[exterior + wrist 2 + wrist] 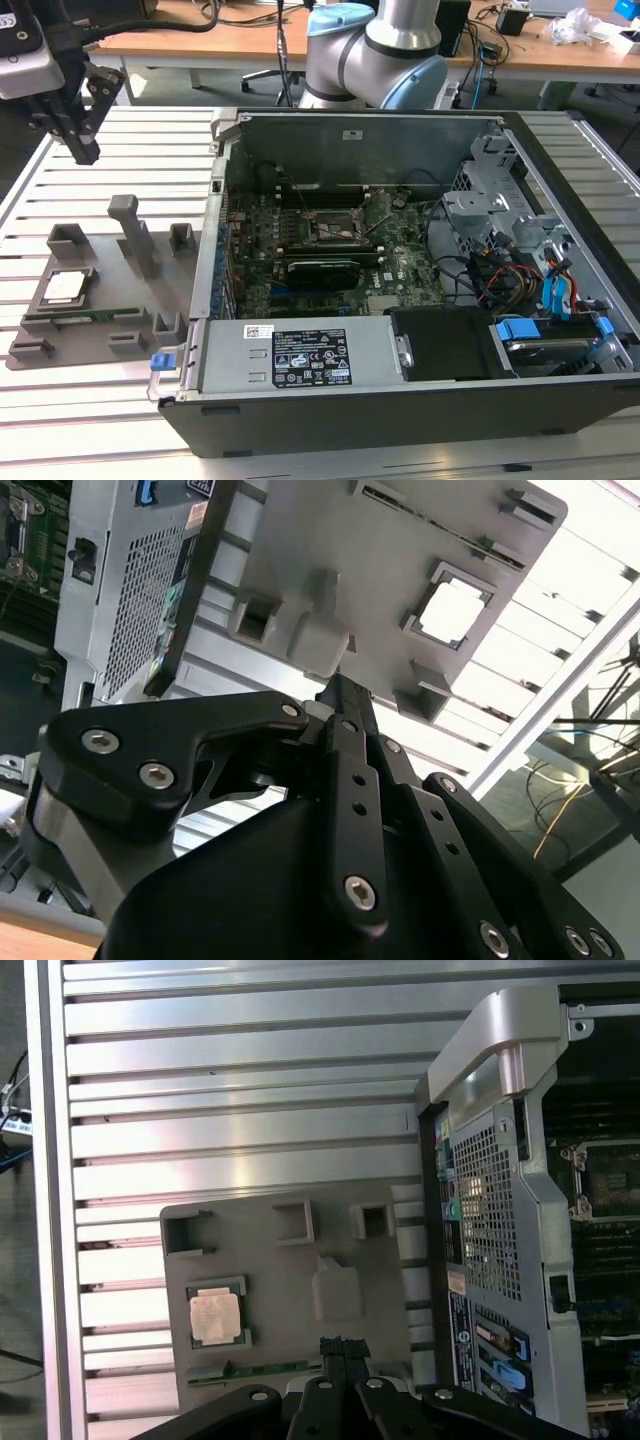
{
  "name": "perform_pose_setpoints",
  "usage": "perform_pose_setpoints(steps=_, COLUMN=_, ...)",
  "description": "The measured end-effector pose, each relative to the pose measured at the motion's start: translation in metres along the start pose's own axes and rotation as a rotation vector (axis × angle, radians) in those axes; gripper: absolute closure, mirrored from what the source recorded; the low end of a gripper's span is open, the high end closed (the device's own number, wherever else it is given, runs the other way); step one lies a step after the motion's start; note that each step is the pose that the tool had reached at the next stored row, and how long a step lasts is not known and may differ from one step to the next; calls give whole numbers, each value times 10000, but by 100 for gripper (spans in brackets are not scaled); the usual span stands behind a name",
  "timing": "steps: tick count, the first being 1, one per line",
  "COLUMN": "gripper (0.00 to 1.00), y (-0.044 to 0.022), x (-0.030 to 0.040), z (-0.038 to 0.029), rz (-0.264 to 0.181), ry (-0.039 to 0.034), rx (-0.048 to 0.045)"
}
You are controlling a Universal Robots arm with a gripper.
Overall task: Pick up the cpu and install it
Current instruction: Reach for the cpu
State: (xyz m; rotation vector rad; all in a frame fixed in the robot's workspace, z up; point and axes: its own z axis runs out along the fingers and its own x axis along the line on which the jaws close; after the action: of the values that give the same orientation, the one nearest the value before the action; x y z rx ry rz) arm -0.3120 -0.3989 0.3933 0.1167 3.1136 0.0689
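Observation:
The cpu (62, 287) is a small silver-topped square lying flat in a recess of the grey fixture plate (112, 285) at the exterior view's left. It also shows in both wrist views (215, 1317) (455, 611). My gripper (84, 150) hangs high above the fixture's far end, well clear of the cpu, its dark fingers together and holding nothing. In both wrist views the gripper tips (340, 1344) (338, 686) point down beside the fixture's tall post (335, 1290). The open socket (338, 232) sits on the motherboard inside the case.
The open computer case (350, 420) lies on the slatted aluminium table (60, 420), right of the fixture. A green memory stick (85, 317) rests in a fixture slot near the cpu. A tall grey post (132, 232) rises from the fixture. Cables and drive bays crowd the case's right side.

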Motion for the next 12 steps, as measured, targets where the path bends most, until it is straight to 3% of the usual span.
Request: perform_pose_setpoints(steps=12, gripper=89, y=-15, x=204, z=-6, rz=1, ry=0, rx=0)
